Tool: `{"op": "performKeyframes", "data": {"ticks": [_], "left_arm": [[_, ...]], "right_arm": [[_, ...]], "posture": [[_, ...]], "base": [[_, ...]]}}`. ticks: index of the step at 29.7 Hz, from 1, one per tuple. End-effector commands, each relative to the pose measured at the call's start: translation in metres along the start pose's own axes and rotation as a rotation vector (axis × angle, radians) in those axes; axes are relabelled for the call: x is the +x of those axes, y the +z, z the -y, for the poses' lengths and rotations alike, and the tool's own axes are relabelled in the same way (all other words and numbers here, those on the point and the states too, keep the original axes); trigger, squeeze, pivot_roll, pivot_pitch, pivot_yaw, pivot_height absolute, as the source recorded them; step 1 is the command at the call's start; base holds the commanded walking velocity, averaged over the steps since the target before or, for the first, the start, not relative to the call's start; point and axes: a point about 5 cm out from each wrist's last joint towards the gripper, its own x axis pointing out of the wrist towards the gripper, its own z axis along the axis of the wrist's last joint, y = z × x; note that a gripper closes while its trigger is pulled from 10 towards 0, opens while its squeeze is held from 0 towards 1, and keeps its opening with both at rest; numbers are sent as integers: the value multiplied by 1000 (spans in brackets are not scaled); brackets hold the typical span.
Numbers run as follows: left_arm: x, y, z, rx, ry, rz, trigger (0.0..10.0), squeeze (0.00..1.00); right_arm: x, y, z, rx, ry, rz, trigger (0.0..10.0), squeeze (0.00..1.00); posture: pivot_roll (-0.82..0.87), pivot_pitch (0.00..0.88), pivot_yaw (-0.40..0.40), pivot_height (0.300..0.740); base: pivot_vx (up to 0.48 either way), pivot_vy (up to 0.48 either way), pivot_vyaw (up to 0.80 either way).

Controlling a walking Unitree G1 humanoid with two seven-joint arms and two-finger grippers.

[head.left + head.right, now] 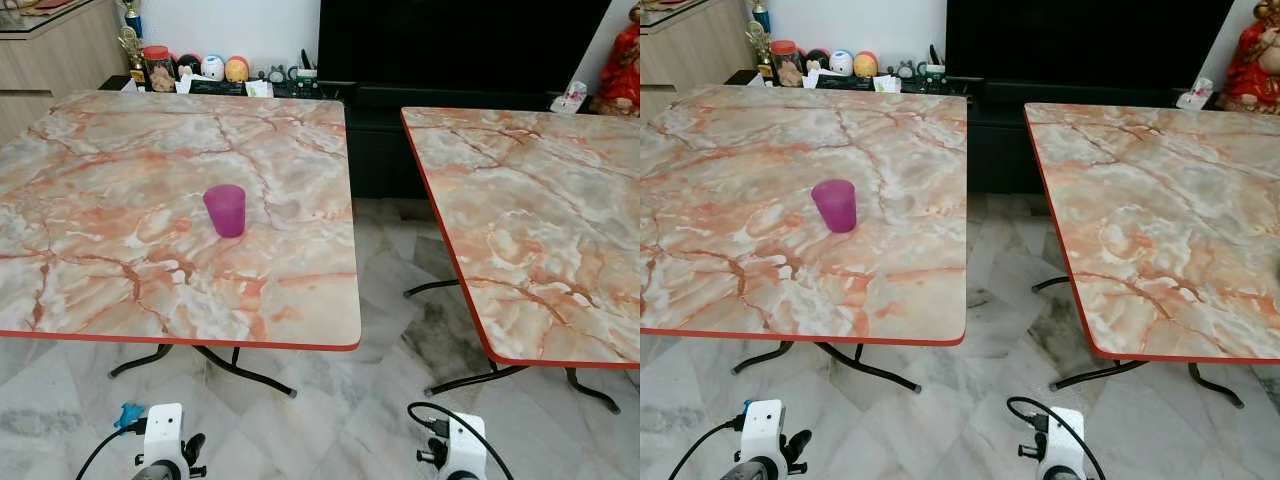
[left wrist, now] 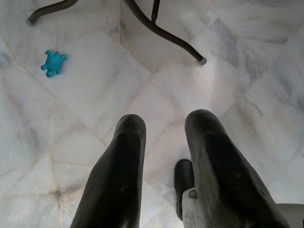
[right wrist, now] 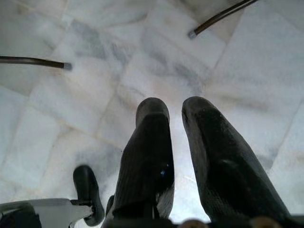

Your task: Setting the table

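Note:
A purple plastic cup point(image 1: 225, 210) stands upright on the left marble-patterned table point(image 1: 120, 290), toward its right half. The right table point(image 1: 560, 250), of the same pattern with a red edge, has a dark object at its right, barely in view. Both arms hang low in front of the tables, over the floor, far below the cup. My left gripper point(image 2: 166, 124) points down at the floor tiles, open with nothing between its fingers. My right gripper point(image 3: 175, 108) also points at the floor, with a narrow gap between its black fingers and nothing held.
A floor gap runs between the two tables toward a dark TV cabinet point(image 1: 460, 50). Curved black table legs point(image 1: 250, 375) reach out over the marble floor. A small blue toy turtle point(image 2: 53, 63) lies on the floor by my left arm. Jars and trinkets point(image 1: 200, 68) line the back shelf.

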Motion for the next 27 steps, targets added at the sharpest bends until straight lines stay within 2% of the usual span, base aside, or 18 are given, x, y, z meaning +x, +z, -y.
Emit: {"op": "performKeyframes", "data": {"ticks": [1,13,17,27], "left_arm": [[0,-1,-1,1,3,-5,10000,0],[0,-2,-1,-5,5,-7,10000,0],[0,-2,-1,-7,6,-10,10000,0],[-1,-3,-1,-1,7,-18,10000,0]], "right_arm": [[-1,-3,4,15,-14,-15,10000,0],[-3,-14,5,-5,-7,-58,10000,0],[-3,-14,4,-38,11,-59,10000,0],[-4,-15,2,-32,9,-62,10000,0]], "posture": [[115,0,-15,740],[114,0,-13,740],[115,0,-13,740],[117,4,-11,740]], "base": [[0,0,-613],[0,0,-725],[0,0,0],[0,0,0]]}}
